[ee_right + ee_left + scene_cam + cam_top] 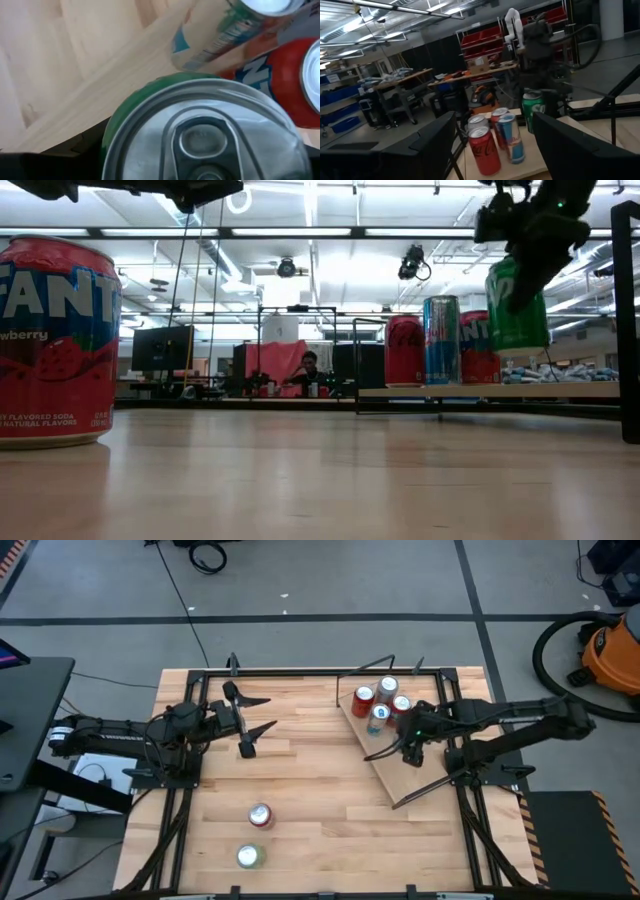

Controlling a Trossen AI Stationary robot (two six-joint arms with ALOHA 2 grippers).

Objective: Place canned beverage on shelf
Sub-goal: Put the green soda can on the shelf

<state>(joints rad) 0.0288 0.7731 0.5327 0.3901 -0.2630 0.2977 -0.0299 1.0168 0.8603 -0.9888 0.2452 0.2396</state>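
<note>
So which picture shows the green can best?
The low view: the green can hangs in the right gripper above the shelf. The right wrist view shows only its top; the left wrist view shows it partly hidden; the high view hides it.

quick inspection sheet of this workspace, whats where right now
surface: wood table, mostly bare.
job's things: green can held above the shelf, not yet set down; four cans stand at the shelf's far end.
clutter: two loose cans on the table, a red one and a pale-topped one nearer the front edge.
grippers: right gripper over the shelf, jaws shut on the green can; left gripper waits over the table's left side, jaws open, empty.
cables: black cable across the floor behind the table.
surroundings: orange vacuum at right; a person sits far behind.
</note>
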